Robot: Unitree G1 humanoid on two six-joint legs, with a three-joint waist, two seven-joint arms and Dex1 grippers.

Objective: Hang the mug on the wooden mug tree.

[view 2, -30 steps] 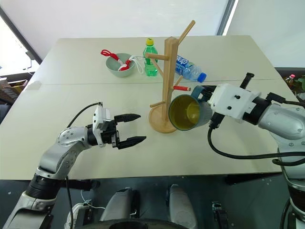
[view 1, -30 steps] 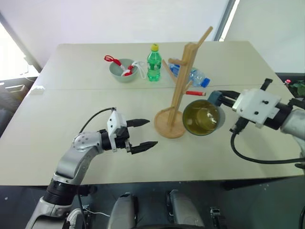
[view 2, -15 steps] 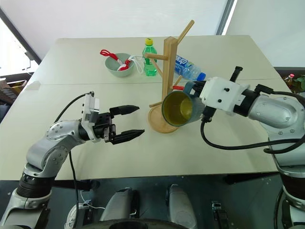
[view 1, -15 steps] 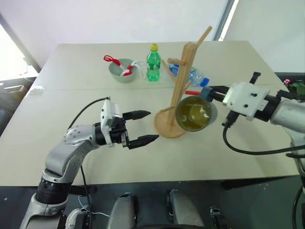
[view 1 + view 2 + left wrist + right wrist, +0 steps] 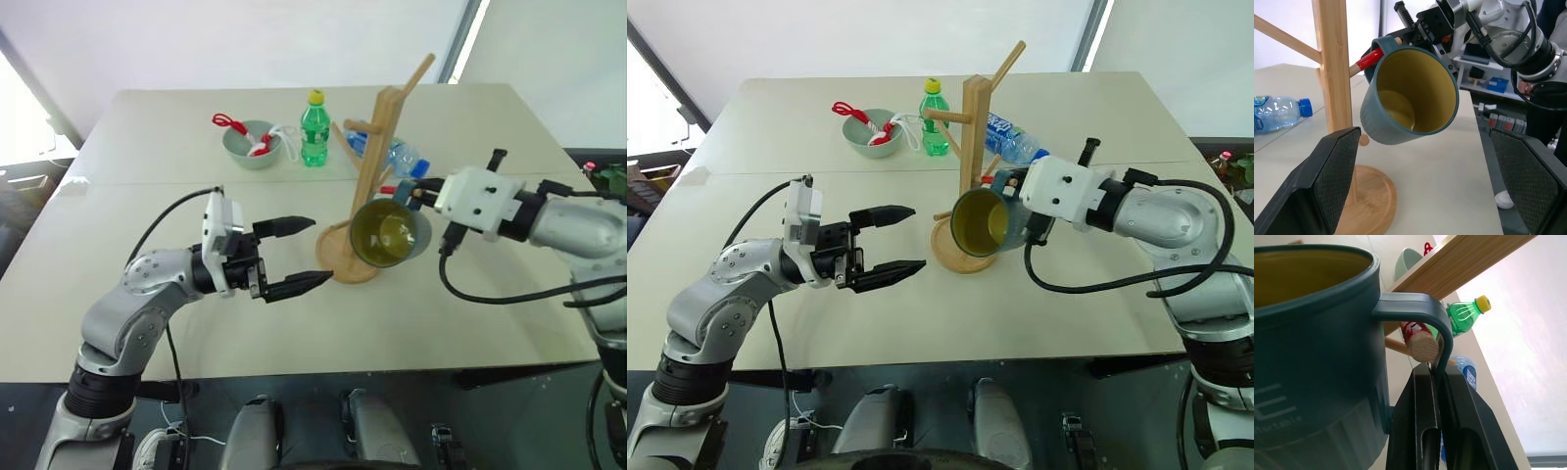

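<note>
We hold the dark teal-blue mug (image 5: 390, 233) by its loop handle, pinched in the right gripper (image 5: 1437, 382), beside the tall light-wood mug tree (image 5: 372, 176). The left gripper (image 5: 299, 257) hangs open. Next, we judge, the handle must slide over the red-tipped peg (image 5: 1419, 343).

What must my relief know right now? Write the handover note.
Right hand: shut on the handle of the mug, held in the air, tilted, mouth toward the robot.
Left hand: open, empty, above the table, pointing at the tree.
Red-tipped peg sits at the handle loop; threaded or not, cannot tell.
Done: mug brought to the tree.
Left: seat handle on peg, release.
</note>
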